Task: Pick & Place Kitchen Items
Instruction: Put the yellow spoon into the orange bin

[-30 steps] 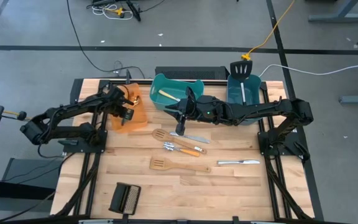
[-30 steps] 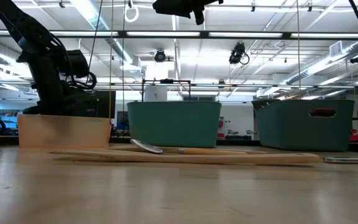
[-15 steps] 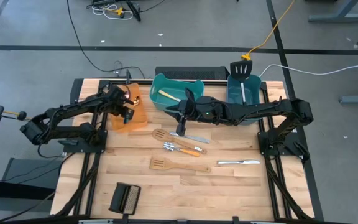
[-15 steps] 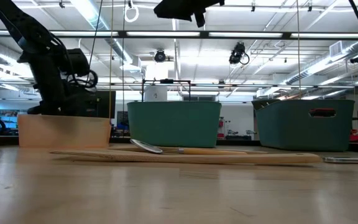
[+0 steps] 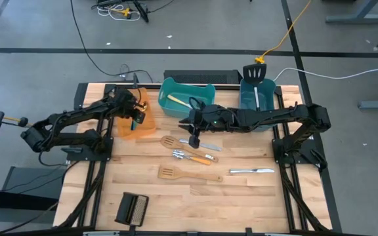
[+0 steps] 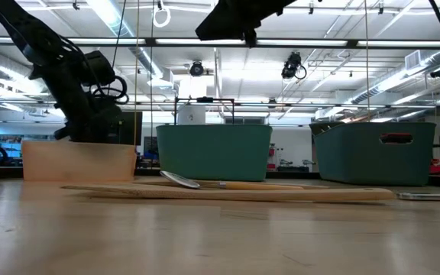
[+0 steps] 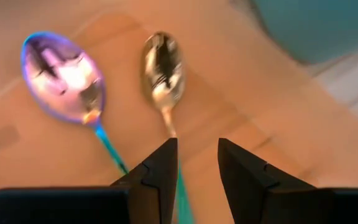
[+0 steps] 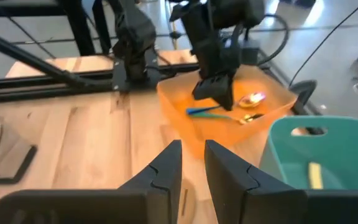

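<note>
Looks like a drop-off step. The left gripper [image 5: 135, 118] hangs over the orange bin [image 5: 143, 128] at the surface's back-left, jaws slightly apart with nothing between them, and two spoons [image 7: 160, 68] lie in the bin right under it. The right gripper [image 5: 193, 139] hovers mid-surface above a knife [image 5: 202, 143], jaws a narrow gap apart, empty. Next move probably calls for lowering onto that knife and pinching it. Two wooden spatulas [image 5: 181, 174] and another knife [image 5: 251, 171] wait nearer the front. The teal bin [image 5: 176, 88] holds something pale I can't make out.
</note>
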Controlling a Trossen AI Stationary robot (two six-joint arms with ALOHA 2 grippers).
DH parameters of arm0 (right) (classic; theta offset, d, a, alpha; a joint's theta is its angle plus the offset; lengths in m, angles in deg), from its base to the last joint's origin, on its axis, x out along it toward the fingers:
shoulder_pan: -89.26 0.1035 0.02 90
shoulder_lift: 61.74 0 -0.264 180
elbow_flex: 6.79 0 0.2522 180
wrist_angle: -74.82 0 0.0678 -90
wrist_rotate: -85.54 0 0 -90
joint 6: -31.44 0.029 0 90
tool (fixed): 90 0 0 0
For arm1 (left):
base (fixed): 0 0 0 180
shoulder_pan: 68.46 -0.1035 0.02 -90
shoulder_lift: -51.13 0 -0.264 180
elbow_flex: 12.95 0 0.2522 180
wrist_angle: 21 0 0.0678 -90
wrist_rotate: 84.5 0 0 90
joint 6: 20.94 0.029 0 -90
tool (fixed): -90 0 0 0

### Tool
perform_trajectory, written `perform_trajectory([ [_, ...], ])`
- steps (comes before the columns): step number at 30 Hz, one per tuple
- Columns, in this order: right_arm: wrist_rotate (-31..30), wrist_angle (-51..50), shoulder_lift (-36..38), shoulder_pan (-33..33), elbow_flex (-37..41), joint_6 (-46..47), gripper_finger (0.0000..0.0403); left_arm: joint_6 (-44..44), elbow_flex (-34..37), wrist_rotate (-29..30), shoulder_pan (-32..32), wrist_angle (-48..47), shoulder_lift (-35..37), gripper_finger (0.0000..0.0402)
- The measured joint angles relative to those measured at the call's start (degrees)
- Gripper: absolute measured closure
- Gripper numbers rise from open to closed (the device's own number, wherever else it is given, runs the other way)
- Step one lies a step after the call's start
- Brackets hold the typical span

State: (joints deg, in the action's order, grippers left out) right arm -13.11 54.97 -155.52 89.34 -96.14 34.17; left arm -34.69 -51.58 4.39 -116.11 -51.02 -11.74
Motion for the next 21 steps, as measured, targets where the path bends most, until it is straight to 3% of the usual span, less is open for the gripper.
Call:
perform_trajectory([
  [12, 0.61, -11.02, 0.00, 3.66, 0.10, 6.25, 0.0323, 2.88, 0.00, -0.10, 5.34, 3.29, 3.90, 0.0280],
  [21, 0.64, -9.97, -0.07, 5.67, 7.25, 13.39, 0.0323, 3.08, 0.00, -2.01, 10.37, 3.35, 11.81, 0.0280],
])
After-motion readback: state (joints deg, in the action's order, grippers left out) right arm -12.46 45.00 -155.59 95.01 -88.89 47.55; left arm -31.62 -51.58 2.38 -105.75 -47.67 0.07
